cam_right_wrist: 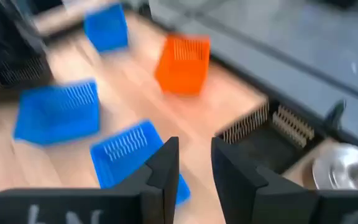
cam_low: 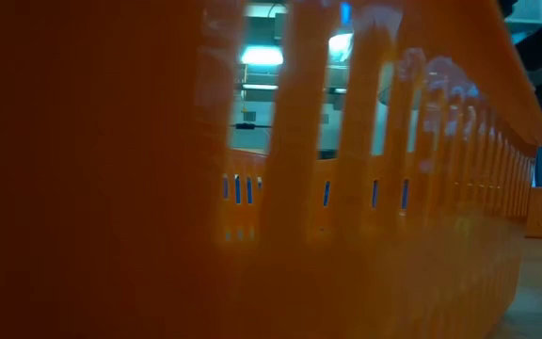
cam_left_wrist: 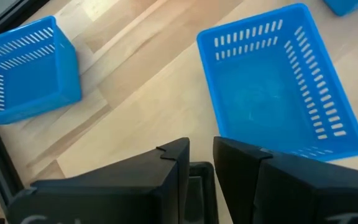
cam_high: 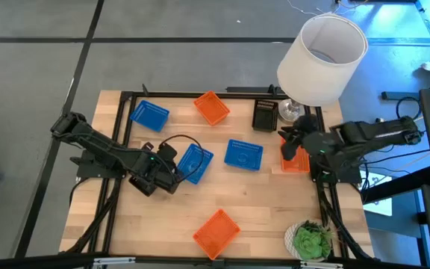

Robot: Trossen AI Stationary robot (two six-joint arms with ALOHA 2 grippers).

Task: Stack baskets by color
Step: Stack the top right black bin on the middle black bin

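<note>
Hovering left tool [cam_high: 176, 178], narrow gap, empty, by blue basket [cam_high: 195, 162], long axis diagonal.

The high view looks straight down on the whole counter [cam_high: 222, 202] from well above, both arms in frame; the low view sits at counter height, facing level across it, with an orange basket [cam_low: 252, 188] pressed so near the lens that it fills almost the whole picture, room lights showing through its slots; the left wrist view looks down past the left pincer [cam_left_wrist: 201, 158] at close range, a blue basket [cam_left_wrist: 278, 81] just ahead of the fingertips; the right wrist view looks forward past the right pincer [cam_right_wrist: 194, 162] across the counter; both wrist views and the high view share the blue baskets mid-counter.
</note>
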